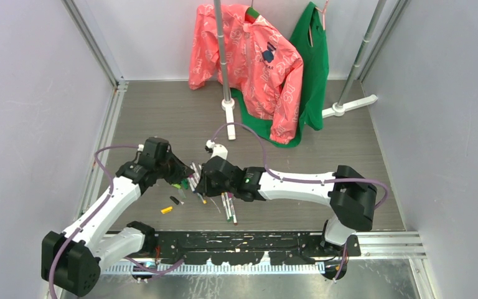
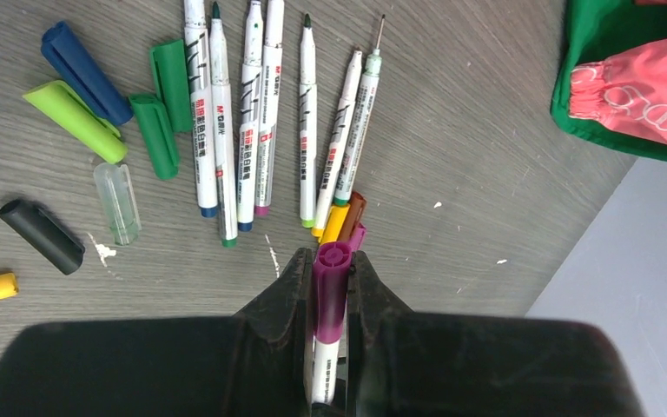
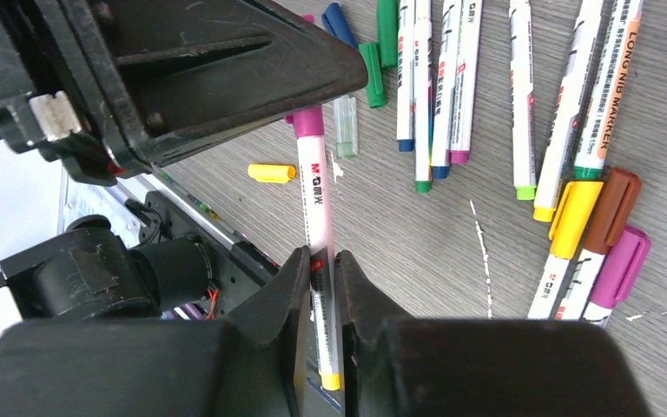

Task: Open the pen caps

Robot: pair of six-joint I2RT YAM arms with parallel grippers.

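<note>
We have one pen slung between both arms, above the table: the left gripper is clamped on its purple cap, the right gripper on its white barrel. To do this well we pull straight along the pen's axis — no bending — with a slight twist if it sticks, and hold both grips firm. Three capped pens wait beside the uncapped row, next in line.
</note>
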